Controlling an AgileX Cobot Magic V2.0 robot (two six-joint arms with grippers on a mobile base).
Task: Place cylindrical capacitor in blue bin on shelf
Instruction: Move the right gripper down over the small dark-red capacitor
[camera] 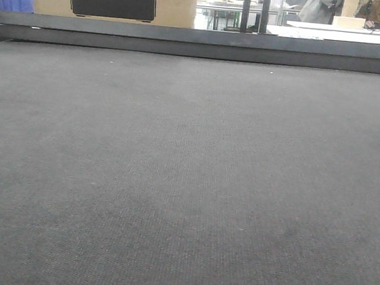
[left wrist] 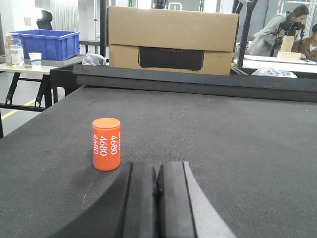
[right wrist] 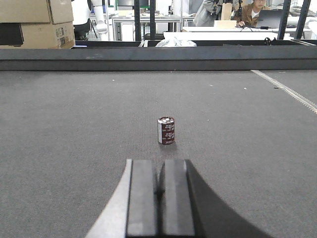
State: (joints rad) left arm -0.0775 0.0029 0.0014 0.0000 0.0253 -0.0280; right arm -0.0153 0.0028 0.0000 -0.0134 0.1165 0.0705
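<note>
1. Underneath everything, a dark grey felt mat (camera: 172,181) covers the work table, with a low black rail along its far edge.
2. Beyond that rail stands a large cardboard box (left wrist: 171,39) with a black panel in its front face.
3. Further left, in the left wrist view, a blue crate (left wrist: 47,43) rests on a pale side table, well apart from the mat.
4. Next, the left gripper (left wrist: 157,171) sits low over the mat. Its two black pads are pressed flat together, with nothing between them.
5. Likewise the right gripper (right wrist: 159,168) has its pads closed against each other. It holds nothing and touches no object.
6. Just ahead and to the left of the left gripper an orange cylinder (left wrist: 106,144) stands upright on the mat. "4680" is printed in white down its side. It is near the pads but clear of them.
7. Smallest, the cylindrical capacitor (right wrist: 166,130) stands upright on the mat. It is dark brown with a silvery top and a pale stripe. It lies straight ahead of the right gripper, almost in line with the seam between the pads. Bare mat separates it from the fingertips.
</note>
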